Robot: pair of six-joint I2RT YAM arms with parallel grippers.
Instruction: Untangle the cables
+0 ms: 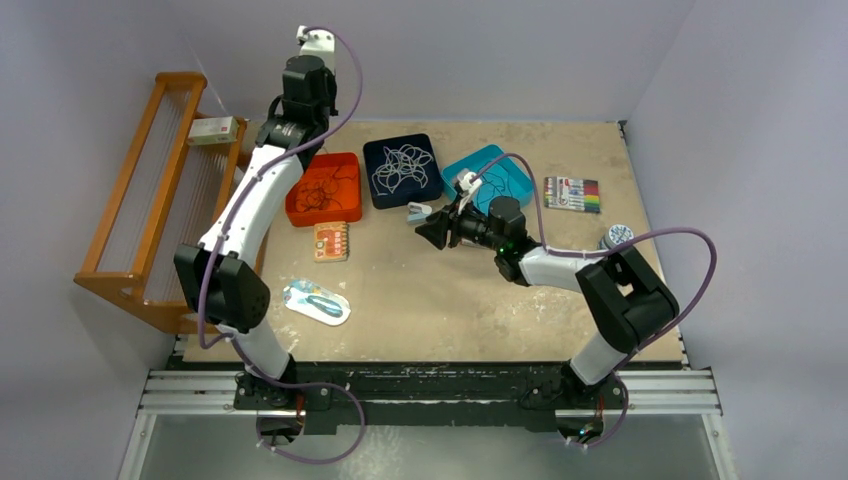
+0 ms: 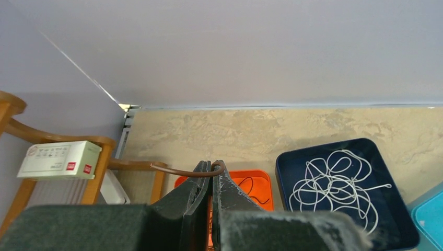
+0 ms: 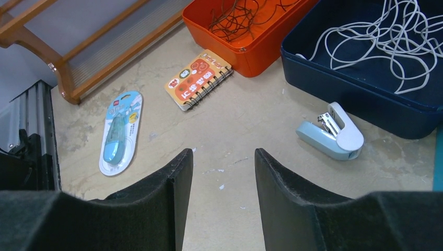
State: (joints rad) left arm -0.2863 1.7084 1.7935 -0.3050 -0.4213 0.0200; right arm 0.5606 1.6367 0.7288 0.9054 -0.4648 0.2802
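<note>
From above, the dark brown cables (image 1: pixel 322 190) lie heaped in the orange tray (image 1: pixel 340 156) and the white cables (image 1: pixel 400 168) loop over one another in the navy tray (image 1: pixel 432 160), so the untangling looks barely begun. The left wrist view shows the left gripper (image 2: pixel 210 170) pinched tight on one brown cable (image 2: pixel 175 170), held high above the orange tray. In the right wrist view the right gripper (image 3: pixel 223 157) hangs with fingers spread and empty over the table (image 3: pixel 235 125) near a stapler (image 3: pixel 334 133), clear of the white tangle.
</note>
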